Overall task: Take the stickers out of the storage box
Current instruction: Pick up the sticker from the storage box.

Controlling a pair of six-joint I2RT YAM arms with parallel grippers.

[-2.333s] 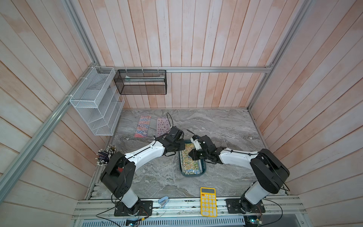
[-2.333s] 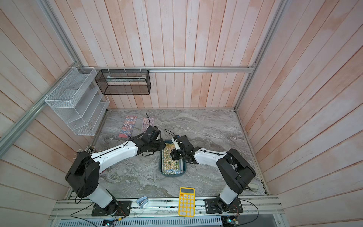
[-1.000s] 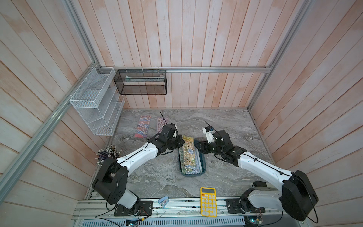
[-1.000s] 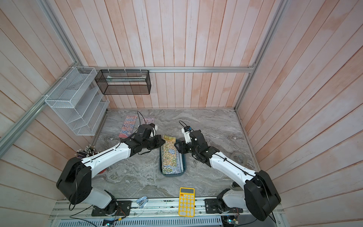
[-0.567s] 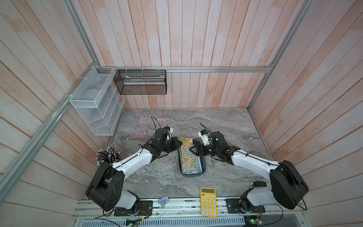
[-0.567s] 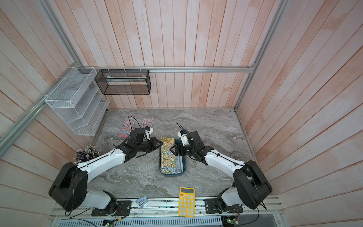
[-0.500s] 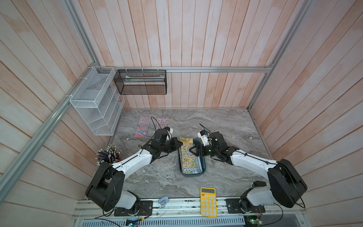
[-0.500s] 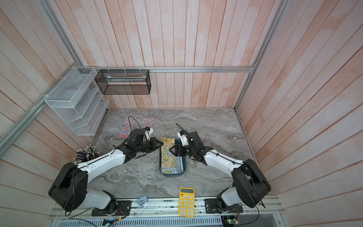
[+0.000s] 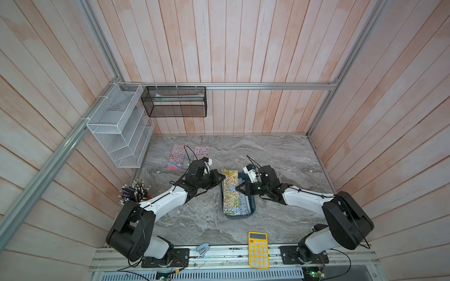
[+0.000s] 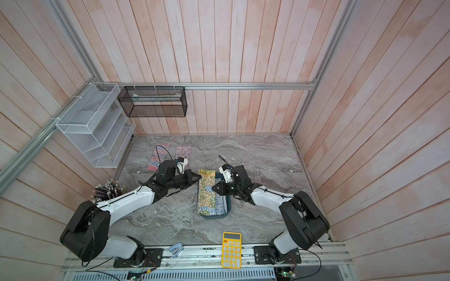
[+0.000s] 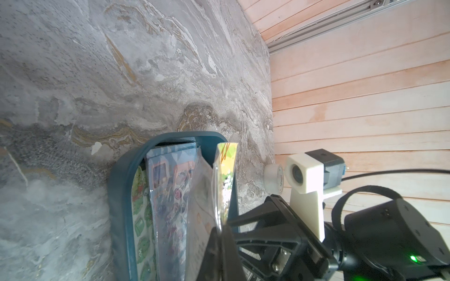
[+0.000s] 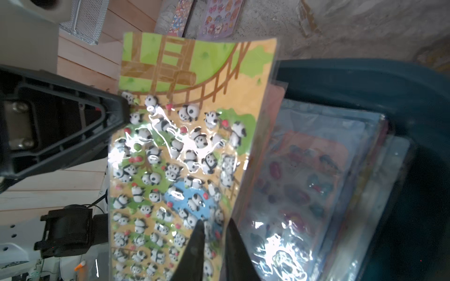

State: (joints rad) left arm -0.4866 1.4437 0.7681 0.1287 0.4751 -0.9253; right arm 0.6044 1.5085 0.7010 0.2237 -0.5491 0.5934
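- Top views first: the storage box (image 9: 252, 211) (image 10: 229, 211) sits mid-table on the grey marble table (image 9: 280, 158), long side running away from the robot, with a stack of stickers (image 9: 243, 203) (image 10: 220, 202) lying in it
- One of them, the panda sheet (image 9: 230, 191) (image 10: 206, 192), is tipped up over the box's left half, and its far end pokes out past the far rim
- The left gripper (image 9: 222, 177) (image 10: 199, 175) comes in from the left and is pinched tight on the sheet's left edge near that far end. The right gripper (image 9: 237, 188) (image 10: 213, 188) comes in from the right and meets the other long edge a bit nearer the robot
- Two more lie flat at the back left of the table, a red-blue sheet (image 9: 175, 157) and a pink sheet (image 9: 202, 152), well apart from the box. There's a yellow calculator (image 9: 258, 249) at the front edge and a pencil cup (image 9: 135, 192) by the left wall
- Left wrist view: the panda sheet (image 11: 225, 185) shows edge-on, standing up out of the box (image 11: 119, 206), with the left gripper's fingers (image 11: 211, 250) pressed together on it. Other sheets lie flat inside, and a tape roll (image 11: 272, 177) sits on the table beyond
- Right wrist view: the panda side (image 12: 182, 146) faces the camera with glare all over it. The right gripper (image 12: 215, 233) has one finger in front of the sheet's edge and one behind, closed to a slim gap with the sheet in it, but it isn't clamped yet. The left gripper (image 12: 121, 109) bites the opposite edge, and the rest of the stack (image 12: 304, 182) lies in the box (image 12: 365, 80) behind
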